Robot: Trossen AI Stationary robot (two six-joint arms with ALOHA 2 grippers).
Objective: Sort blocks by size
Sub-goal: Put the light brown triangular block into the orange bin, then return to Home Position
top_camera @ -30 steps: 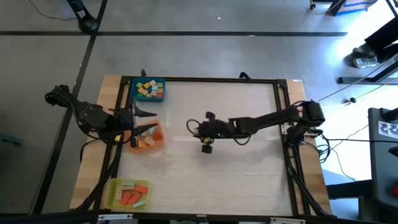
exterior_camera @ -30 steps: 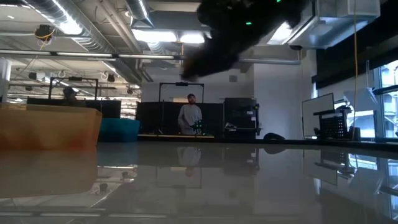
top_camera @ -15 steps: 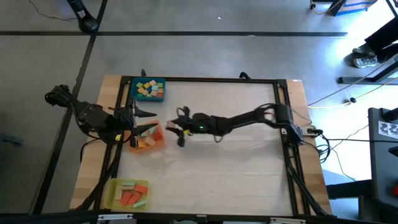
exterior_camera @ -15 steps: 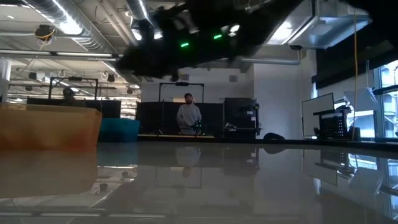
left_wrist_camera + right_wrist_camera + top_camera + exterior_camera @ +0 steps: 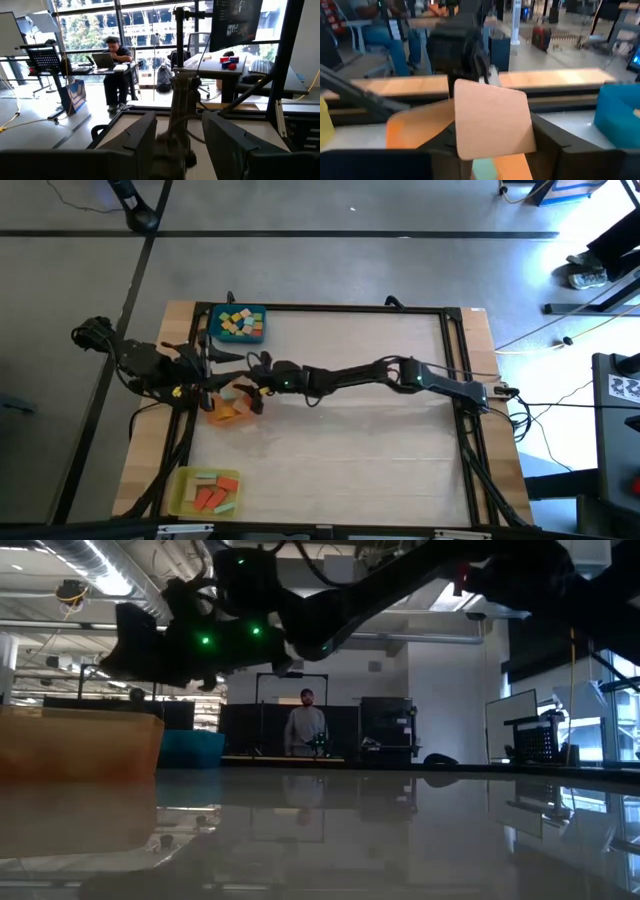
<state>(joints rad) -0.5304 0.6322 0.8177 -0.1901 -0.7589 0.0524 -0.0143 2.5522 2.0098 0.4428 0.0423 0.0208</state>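
My right arm reaches across the table, and my right gripper [image 5: 256,378] hangs over the orange tray [image 5: 232,408], shut on a pale pink wooden block [image 5: 492,120]. In the low view the gripper [image 5: 165,640] is above the tray [image 5: 80,745]. The orange tray holds a few blocks, one of them teal [image 5: 485,169]. The blue tray [image 5: 238,324] and the yellow tray [image 5: 205,490] each hold several blocks. My left gripper [image 5: 215,360] waits open at the orange tray's far left side, empty; its own view [image 5: 177,145] shows the gap. My right gripper pinches the pink block by its two opposite sides [image 5: 465,145] between its two fingers [image 5: 555,145]. A broad flat face of the block is turned to the wrist camera. The block is lifted clear, above the orange tray's inside [image 5: 415,127].
A black frame [image 5: 330,308] runs round the white table top. The blue tray's wall [image 5: 620,112] is beside the orange tray on the far side. A person [image 5: 305,730] stands in the room beyond the table. The table's middle and right are bare.
My right arm has stretched from the table's middle toward the left edge, carrying the block until the gripper hangs over the orange tray.
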